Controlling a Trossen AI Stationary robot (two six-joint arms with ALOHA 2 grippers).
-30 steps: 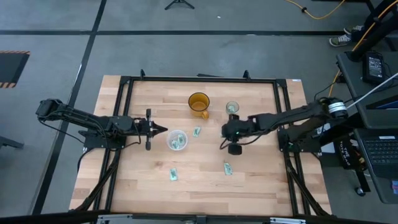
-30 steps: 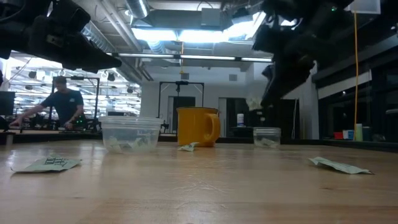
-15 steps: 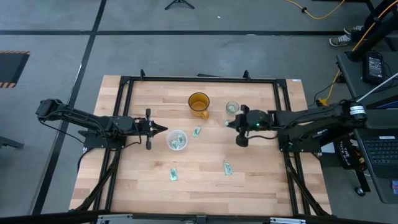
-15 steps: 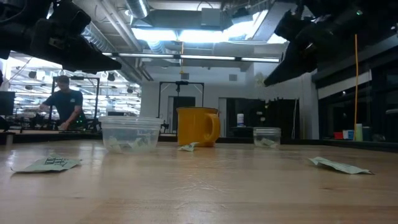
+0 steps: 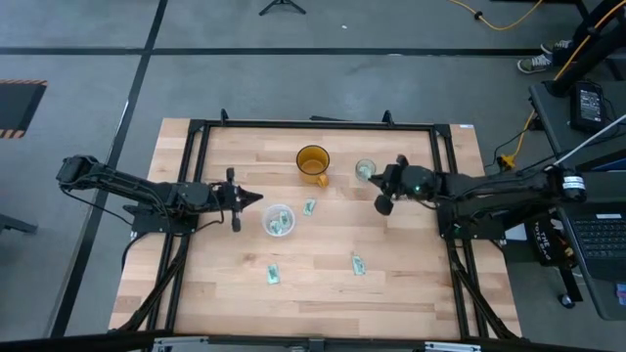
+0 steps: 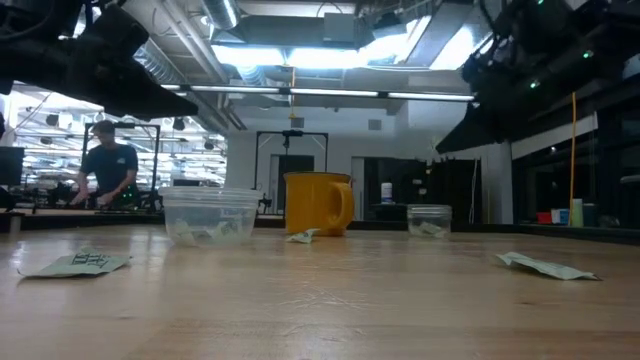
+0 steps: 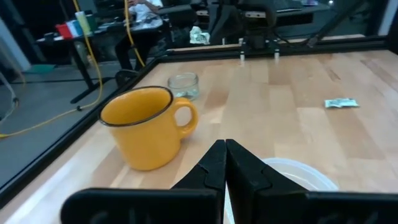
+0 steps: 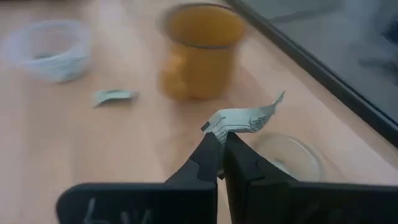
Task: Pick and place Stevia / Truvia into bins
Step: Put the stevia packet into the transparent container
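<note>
My right gripper (image 8: 222, 138) is shut on a pale green and white Stevia packet (image 8: 244, 118), which it carries just above the narrow glassy bin (image 8: 291, 158), (image 5: 365, 169). The wider whitish bin (image 5: 279, 219) stands mid-table with packets inside. Three more packets lie flat on the wood: one (image 5: 309, 206) beside the wide bin, two (image 5: 273, 275), (image 5: 358, 263) nearer the front. My left gripper (image 5: 257, 198) hangs shut and empty just left of the wide bin. My right gripper pinches one end of the packet (image 8: 219, 124) between its two fingertips. The fingers slant downward from the table's right side. The packet sticks out past the tips, crumpled and tilted, clear of the table and above the narrow bin's rim.
An amber handled cup (image 5: 313, 162) stands left of the narrow bin, near the far edge. A black frame (image 5: 313, 124) borders the table. A person (image 6: 105, 165) works in the room beyond the table.
My right gripper has drawn back from mid-table toward the right and far edges, over to the narrow bin, rolling and tipping as it went. It stays shut on the packet, which has travelled with it clear of the table.
</note>
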